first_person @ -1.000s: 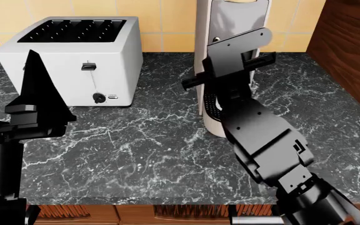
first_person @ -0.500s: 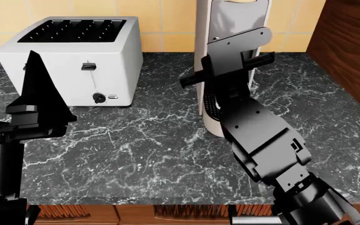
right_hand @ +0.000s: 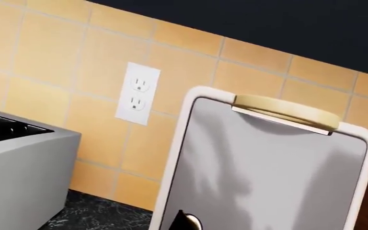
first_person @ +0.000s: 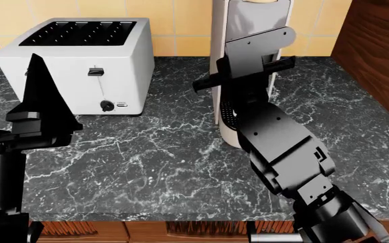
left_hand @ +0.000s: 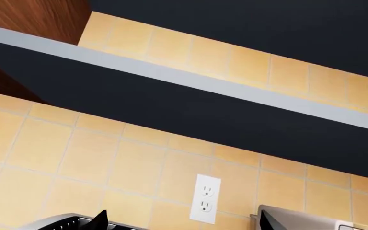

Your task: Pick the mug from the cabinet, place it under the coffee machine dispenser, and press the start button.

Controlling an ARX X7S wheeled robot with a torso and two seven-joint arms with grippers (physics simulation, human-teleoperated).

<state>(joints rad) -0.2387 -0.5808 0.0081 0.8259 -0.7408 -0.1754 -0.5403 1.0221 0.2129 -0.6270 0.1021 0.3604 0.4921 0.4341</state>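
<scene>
Head view: my right arm (first_person: 282, 152) reaches up over the dark marble tabletop (first_person: 154, 162) and its wrist plate sits right in front of the coffee machine dispenser (first_person: 248, 15), covering most of the tower's front. Part of the perforated drip tray (first_person: 226, 117) shows beside the arm. The right hand is hidden behind its own wrist, so I cannot tell if it is spread or pressed together. My left arm (first_person: 36, 111) stands upright near the white toaster (first_person: 79, 61); the left hand is at the left edge of this view. No mug visible here, I cannot tell where it is. A wood cabinet side (first_person: 377, 55) is beside the machine.

Left wrist view: camera points up at the yellow tiled wall (left_hand: 107, 163), a wall outlet (left_hand: 205, 199), a grey shelf edge (left_hand: 190, 79). The fingers do not show clearly, state unknown.

Right wrist view: dispenser's upper front (right_hand: 267, 172) fills the view close up, beige cap (right_hand: 286, 111) on top, one small knob (right_hand: 185, 221) at the picture's edge. Toaster corner (right_hand: 17, 172) and outlet (right_hand: 138, 93) off to the side. Dark fingertips show at the bottom edge, no mug
</scene>
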